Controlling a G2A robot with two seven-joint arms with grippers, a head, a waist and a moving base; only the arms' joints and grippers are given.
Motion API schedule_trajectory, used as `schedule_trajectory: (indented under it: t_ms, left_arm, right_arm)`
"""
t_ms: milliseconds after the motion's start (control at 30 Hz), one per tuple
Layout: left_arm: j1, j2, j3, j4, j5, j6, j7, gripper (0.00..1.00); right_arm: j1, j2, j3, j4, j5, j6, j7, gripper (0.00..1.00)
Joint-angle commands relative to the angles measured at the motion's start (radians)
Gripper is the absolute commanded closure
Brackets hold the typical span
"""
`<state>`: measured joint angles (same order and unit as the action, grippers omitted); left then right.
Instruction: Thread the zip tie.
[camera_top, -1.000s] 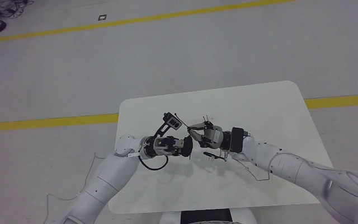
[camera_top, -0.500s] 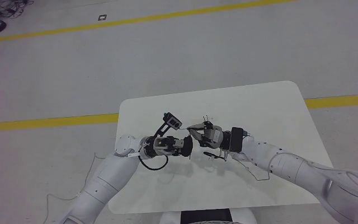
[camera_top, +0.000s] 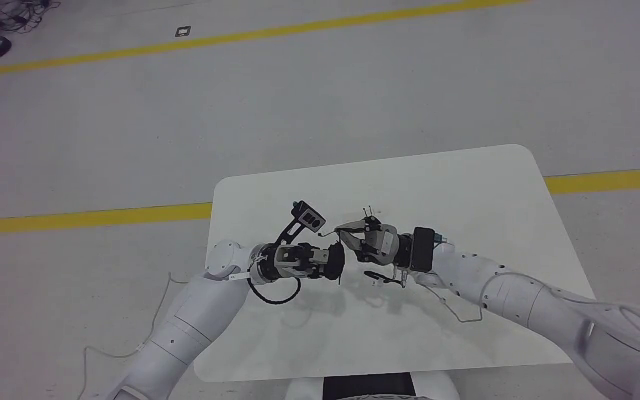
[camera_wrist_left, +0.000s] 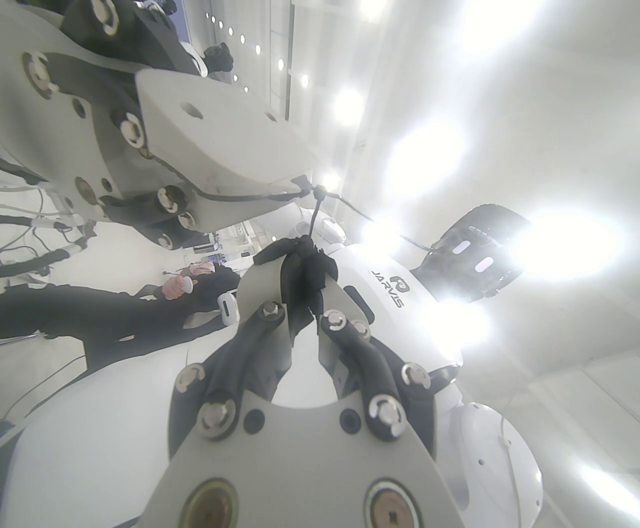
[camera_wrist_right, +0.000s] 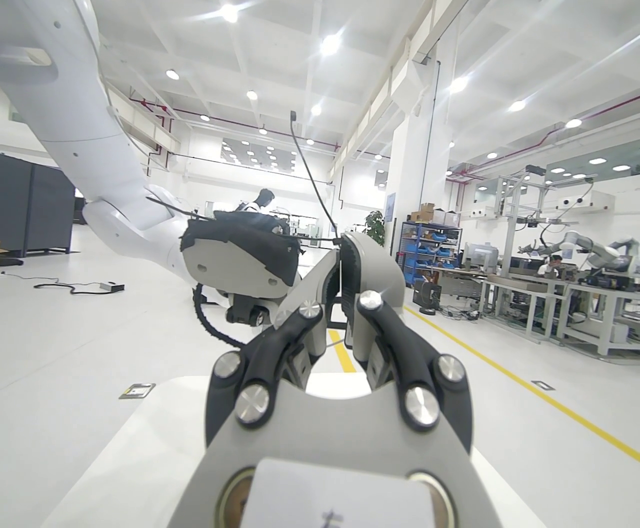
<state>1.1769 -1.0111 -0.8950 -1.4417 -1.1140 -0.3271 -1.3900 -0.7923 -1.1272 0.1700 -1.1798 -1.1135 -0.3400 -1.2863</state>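
The zip tie (camera_wrist_left: 314, 215), thin and black, is held in the air above the middle of the table (camera_top: 480, 190), between the two grippers. In the left wrist view a short stretch is seen running from the left gripper (camera_wrist_left: 305, 255) up to a small head at the fingertips of the right gripper (camera_wrist_right: 340, 250). From that head one strand is led away to the side, and another is laid along the right gripper's finger. It cannot be told whether the tail is passed through the head. In the right wrist view a long free end is seen rising in a curve from the right gripper's tips, and a second strand is stretched across to the left gripper.

The left gripper's fingers, wrapped in black padding (camera_wrist_left: 300, 280), are pinched together on the zip tie. The right gripper's grey fingers are pressed together on it too, at the head.

In the top view both grippers are seen tip to tip, nearly touching, over the white table. Grey floor (camera_top: 300, 120) with a yellow line (camera_top: 300, 30) is seen around it.
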Motion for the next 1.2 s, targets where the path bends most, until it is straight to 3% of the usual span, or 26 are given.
schedule_trajectory:
  t_ms: [0, 1167]
  left_arm:
    - [0.0, 0.0, 0.0, 0.0, 0.0, 0.0, 0.0, 1.0]
    - [0.0, 0.0, 0.0, 0.0, 0.0, 0.0, 0.0, 1.0]
  right_arm:
    - [-0.001, 0.0, 0.0, 0.0, 0.0, 0.0, 0.001, 1.0]
    - [-0.033, 0.02, 0.021, 0.006, -0.016, 0.0, 0.073, 1.0]
